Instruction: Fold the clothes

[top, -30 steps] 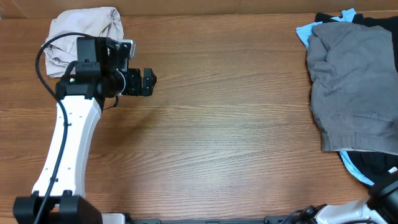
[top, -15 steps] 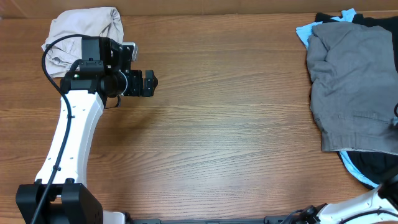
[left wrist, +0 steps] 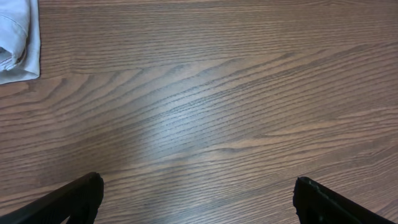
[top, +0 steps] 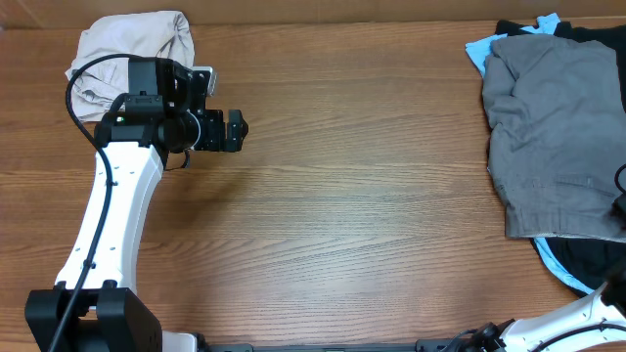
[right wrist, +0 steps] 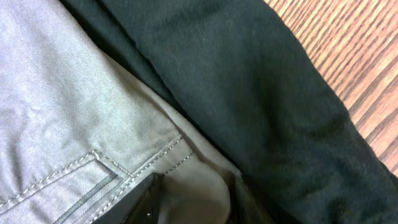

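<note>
You're at the opening step, the pick-up of the grey shorts point(top: 553, 127). They lie on top of the heap at the right edge of the table point(top: 372, 196), over a black garment point(top: 587, 259) and a light-blue garment point(top: 476, 51). The right gripper point(right wrist: 196, 194) is down in that pile, and its fingers straddle a fold of grey cloth by a stitched seam, right beside the black fabric. I cannot tell whether they are clamped on it. Before you lift, make sure the pinch takes only the grey layer. Then the shorts need to go left onto the bare wood in the middle, where they can be spread flat. The left gripper point(top: 233, 129) hangs released and empty at the far left, near the bundled beige garment point(top: 137, 49), so it is free to take a second corner. The surface is smooth wood-grain laminate with a soft glare, so cloth will probably slide on it. Nothing of the room beyond the tabletop shows.
</note>
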`<state>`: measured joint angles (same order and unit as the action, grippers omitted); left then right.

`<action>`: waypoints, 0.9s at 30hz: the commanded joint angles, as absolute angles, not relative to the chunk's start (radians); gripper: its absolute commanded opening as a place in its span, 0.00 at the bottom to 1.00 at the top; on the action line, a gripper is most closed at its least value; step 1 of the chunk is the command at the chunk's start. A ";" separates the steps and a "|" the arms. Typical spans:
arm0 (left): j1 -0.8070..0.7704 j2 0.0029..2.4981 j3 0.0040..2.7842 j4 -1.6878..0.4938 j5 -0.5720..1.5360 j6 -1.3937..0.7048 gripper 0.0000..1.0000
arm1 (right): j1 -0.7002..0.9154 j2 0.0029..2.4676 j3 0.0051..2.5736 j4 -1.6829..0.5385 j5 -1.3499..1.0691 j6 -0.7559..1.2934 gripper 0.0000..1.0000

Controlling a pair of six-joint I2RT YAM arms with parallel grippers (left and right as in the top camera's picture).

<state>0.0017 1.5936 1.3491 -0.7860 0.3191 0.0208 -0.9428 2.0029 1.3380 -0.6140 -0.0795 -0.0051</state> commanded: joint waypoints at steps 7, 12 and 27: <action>0.006 1.599 1.371 -0.774 0.334 0.022 1.00 | -0.945 1.959 1.434 -0.698 -0.110 0.000 0.04; 0.006 1.599 1.371 -0.767 0.334 0.001 0.97 | -0.942 1.947 1.438 -0.728 -0.194 0.000 0.04; 0.008 1.593 1.597 -0.831 0.356 -0.069 0.89 | -0.705 1.716 1.595 -0.989 -0.653 -0.005 0.04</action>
<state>0.0017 1.5955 1.5303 -0.8150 0.3378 -0.0509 -0.7925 1.7988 1.5520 -0.9630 -0.5285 0.0059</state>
